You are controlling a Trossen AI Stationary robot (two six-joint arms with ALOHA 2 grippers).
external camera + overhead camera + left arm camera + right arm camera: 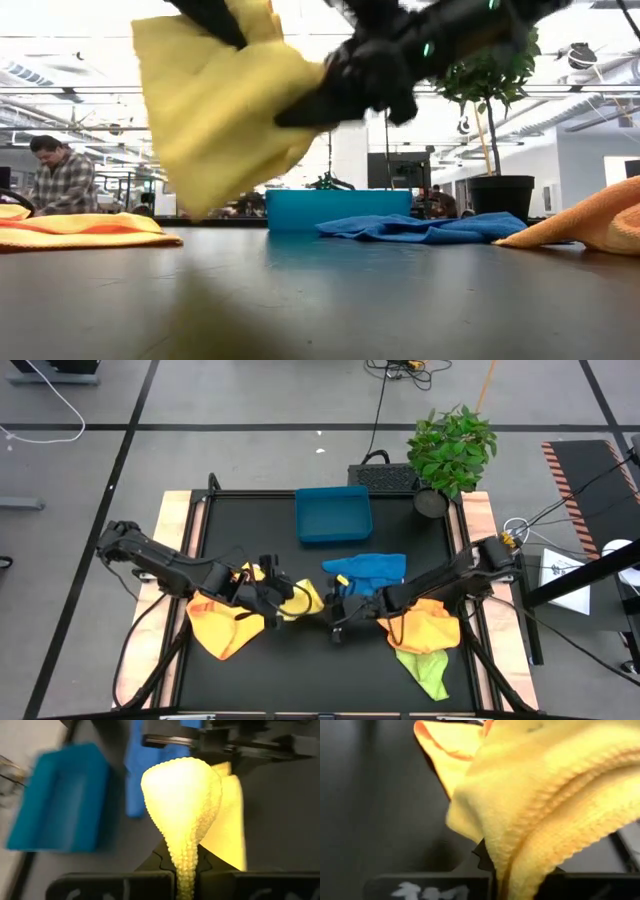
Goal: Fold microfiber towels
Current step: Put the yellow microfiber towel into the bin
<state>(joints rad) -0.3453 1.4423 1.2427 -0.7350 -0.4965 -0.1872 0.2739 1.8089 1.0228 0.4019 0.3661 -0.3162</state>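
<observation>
While both arms meet over the near middle of the dark surface [250, 680], a pale yellow towel [215, 110] hangs lifted between them, clear of the surface in the low view. Left gripper [283, 595]: fingers clamped tight on one edge of the towel. Right gripper [340, 610]: fingers closed on the towel's other edge; fabric bunches over them in its wrist view. Orange-yellow towel [225, 625] heaped near left under the left arm. Second orange towel [432, 622] near right, lime green towel [428, 668] just nearer. Blue towel [370, 568] crumpled at centre, blue tray [333, 515] beyond it. Potted plant [452, 445] at far right corner. No legible writing anywhere.
</observation>
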